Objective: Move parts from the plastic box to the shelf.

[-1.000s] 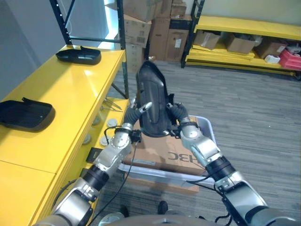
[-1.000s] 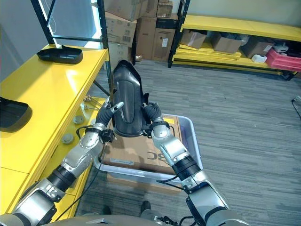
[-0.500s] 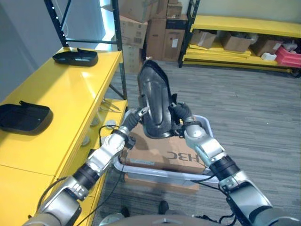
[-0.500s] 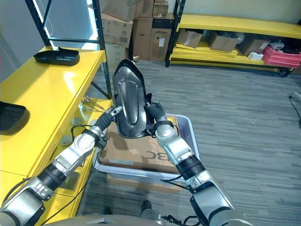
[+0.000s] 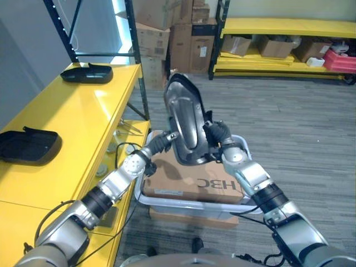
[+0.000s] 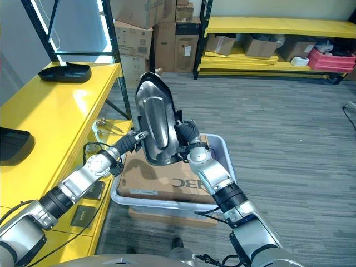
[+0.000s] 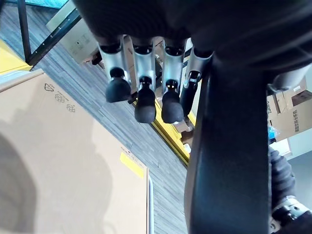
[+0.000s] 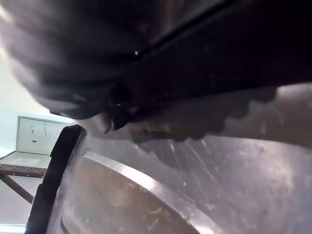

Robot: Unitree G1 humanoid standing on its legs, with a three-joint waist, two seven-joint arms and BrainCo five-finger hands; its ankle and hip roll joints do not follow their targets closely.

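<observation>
On the far left I see the yellow shelf [image 5: 72, 133] with two black parts already on it: one near me [image 5: 28, 146] and one at the far end [image 5: 87, 73]. They lie well apart, with bare yellow surface between them.

Next to the right is my left hand [image 6: 135, 140]. Its fingers [image 7: 141, 92] are mostly closed and grip the left edge of the part [image 5: 186, 119]. The part is a long black shell and I hold it upright in the air, above the box [image 6: 222, 150], between both hands. My right hand [image 6: 188, 133] is on the right side of the part; how far its fingers close on it, I cannot tell.

I judge that the step now is to pass the part over to my left hand. To do it well, I think I must keep a firm grip with the left hand before the right lets go, because the shell looks smooth and could slip. I would then swing my left arm to the left and lay it down in the bare place between the two parts.

The box is pale plastic and stands on a brown carton. A flat brown carton [image 5: 192, 178] lies in it and covers the inside, so I cannot tell whether more parts wait below.
</observation>
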